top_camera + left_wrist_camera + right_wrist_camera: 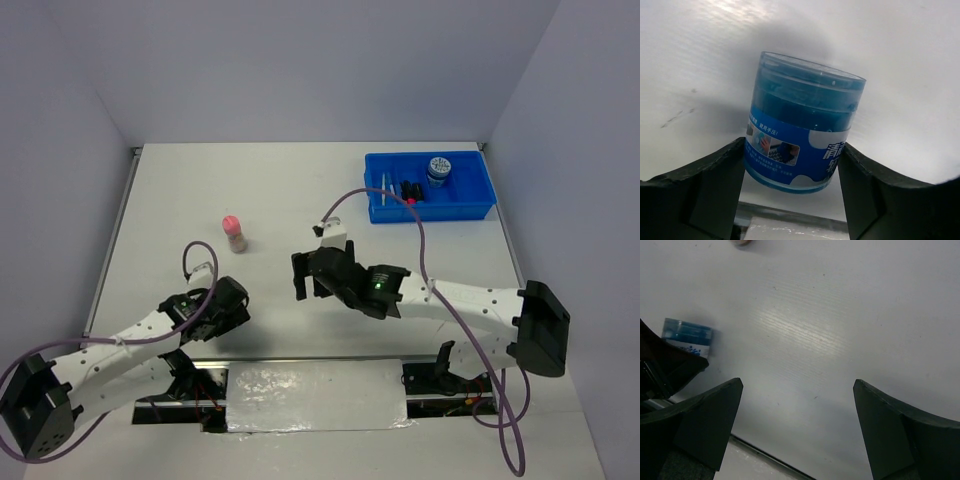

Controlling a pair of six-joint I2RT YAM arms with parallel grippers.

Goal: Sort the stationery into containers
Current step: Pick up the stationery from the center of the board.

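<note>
Item 1: left jaws (pixel 792 150). In the left wrist view a round blue jar (pixel 800 125) lies on its side on the tabletop (pixel 900 60), mid-frame, between my two fingertips (pixel 720 170). Each tip sits at the jar's printed label, one on either side. Whether they are clenched on it or merely meet it, I cannot tell.

Item 2: right jaws (pixel 308 288). Released, spread wide over bare tabletop at centre frame of the overhead view, touching nothing.

Item 3: pink-capped bottle (pixel 234 234). Upright, left of centre, apart from both arms.

Item 4: blue tray (pixel 470 208). Upper right. It holds a second round jar (pixel 439 168), black markers (pixel 410 190) and thin pale sticks (pixel 385 190).
</note>
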